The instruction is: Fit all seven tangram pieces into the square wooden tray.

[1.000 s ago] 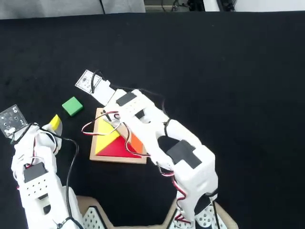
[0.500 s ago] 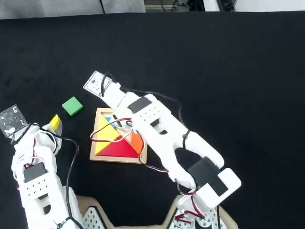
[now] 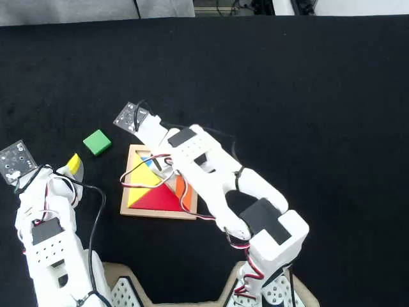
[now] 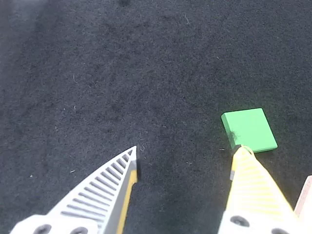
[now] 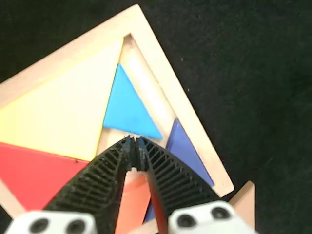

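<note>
Overhanging tray (image 3: 153,213): right arm (image 3: 211,169); green square (image 3: 97,142) lying apart.

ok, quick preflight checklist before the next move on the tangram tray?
1. Right hand shut and empty over the tray: ok.
2. Left hand open, free to grasp: ok.
3. Green square close to the left hand, just beyond one fingertip: ok.
4. Green square in the tray: not ok, it lies outside on the table.
5. Light blue triangle flat in the tray: ok; bare wood shows between it and the rim.
6. All seven pieces accounted for: cannot tell; the right arm covers part of the tray.
</note>
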You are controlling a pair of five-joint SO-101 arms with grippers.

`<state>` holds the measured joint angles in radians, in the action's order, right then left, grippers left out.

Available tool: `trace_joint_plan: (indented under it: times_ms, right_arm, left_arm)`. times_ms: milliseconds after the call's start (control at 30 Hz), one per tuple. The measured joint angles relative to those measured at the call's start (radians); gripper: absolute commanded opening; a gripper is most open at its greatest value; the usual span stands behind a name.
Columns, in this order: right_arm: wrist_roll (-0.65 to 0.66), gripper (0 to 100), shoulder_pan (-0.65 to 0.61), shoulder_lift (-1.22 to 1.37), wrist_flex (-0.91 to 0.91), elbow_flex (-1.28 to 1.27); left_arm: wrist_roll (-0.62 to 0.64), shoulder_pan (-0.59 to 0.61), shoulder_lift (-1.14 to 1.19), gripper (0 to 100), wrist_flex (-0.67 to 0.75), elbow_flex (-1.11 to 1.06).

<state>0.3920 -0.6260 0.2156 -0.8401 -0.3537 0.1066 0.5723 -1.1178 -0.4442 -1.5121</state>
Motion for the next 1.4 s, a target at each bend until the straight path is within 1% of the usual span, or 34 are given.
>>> trace_joint_plan:
  times_ms: [233,733,900,1033,1267,1400]
  right_arm:
    - [-0.002,1.1,0.0,0.064,0.02,0.018]
    - [-0.002,1.1,0.0,0.071,0.041,0.075]
    - [0.0,1.1,0.0,0.071,-0.021,0.075]
    - [0.0,1.1,0.006,0.046,-0.025,0.069]
    - [-0.002,1.1,0.014,0.043,0.04,0.034]
    - [-0.002,1.1,0.014,0.104,0.046,0.069]
  left_arm:
    - [0.0,0.0,0.0,30,0.0,0.0]
    - [0.0,0.0,0.0,30,0.0,0.0]
    - [0.0,0.0,0.0,30,0.0,0.0]
    - [0.0,0.0,0.0,30,0.0,0.0]
    - [0.0,0.0,0.0,30,0.0,0.0]
    - [0.0,0.0,0.0,30,0.0,0.0]
